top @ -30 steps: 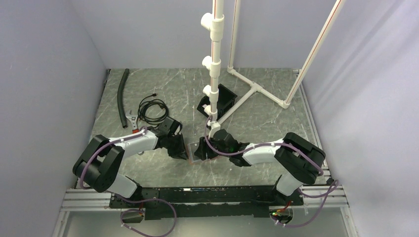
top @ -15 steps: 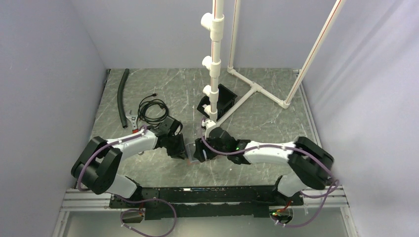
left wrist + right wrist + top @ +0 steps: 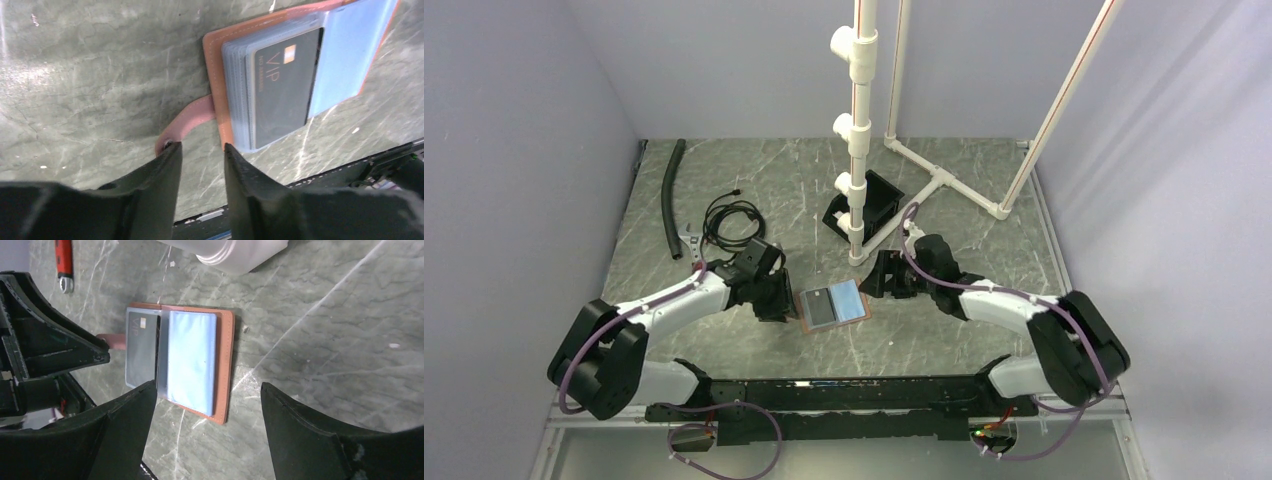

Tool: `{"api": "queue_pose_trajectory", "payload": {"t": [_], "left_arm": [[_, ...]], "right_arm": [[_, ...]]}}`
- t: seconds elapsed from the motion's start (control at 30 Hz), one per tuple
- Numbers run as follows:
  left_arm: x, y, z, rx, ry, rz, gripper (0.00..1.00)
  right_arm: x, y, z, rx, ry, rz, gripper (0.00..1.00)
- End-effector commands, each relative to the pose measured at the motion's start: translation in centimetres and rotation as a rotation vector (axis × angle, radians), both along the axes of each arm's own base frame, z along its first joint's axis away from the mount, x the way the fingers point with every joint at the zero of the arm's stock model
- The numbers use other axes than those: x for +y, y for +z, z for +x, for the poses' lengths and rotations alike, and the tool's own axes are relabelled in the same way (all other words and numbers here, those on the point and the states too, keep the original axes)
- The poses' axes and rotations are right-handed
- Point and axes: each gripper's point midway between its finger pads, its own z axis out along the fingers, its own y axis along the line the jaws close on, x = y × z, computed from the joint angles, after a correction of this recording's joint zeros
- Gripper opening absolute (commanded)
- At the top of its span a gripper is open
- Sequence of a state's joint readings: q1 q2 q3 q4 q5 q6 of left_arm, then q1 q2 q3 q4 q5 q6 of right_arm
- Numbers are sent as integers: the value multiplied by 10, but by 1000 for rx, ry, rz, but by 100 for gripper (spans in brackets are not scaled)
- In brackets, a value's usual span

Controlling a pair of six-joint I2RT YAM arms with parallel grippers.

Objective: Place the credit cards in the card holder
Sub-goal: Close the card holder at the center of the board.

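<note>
Card holder [image 3: 832, 305] lies open holding a credit card [image 3: 282, 85], between left gripper [image 3: 201, 146] and right gripper [image 3: 207, 386], both with jaws spread, empty.

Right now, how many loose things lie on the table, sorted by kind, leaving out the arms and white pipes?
credit card: 1 (black card)
card holder: 1
black box: 1
black hose: 1
coiled cable: 1
red-handled wrench: 1
Total: 6
</note>
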State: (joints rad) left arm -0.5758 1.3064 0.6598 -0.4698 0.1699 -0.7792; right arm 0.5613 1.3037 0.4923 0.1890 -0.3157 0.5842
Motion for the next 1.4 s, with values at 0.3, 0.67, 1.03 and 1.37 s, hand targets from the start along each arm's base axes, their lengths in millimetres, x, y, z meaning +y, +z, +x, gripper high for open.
{"api": "queue_pose_trajectory", "payload": {"t": [0.3, 0.67, 1.03, 1.37], "left_arm": [[7, -26, -6, 55, 22, 30, 25], [-10, -25, 2, 61, -34, -16, 19], [-44, -15, 0, 58, -74, -103, 18], [-12, -13, -14, 47, -3, -18, 35]], "right_arm": [[38, -13, 17, 75, 70, 246, 74], [54, 22, -23, 131, 149, 466, 65], [86, 50, -43, 66, 226, 414, 64], [109, 14, -48, 117, 247, 380, 62]]}}
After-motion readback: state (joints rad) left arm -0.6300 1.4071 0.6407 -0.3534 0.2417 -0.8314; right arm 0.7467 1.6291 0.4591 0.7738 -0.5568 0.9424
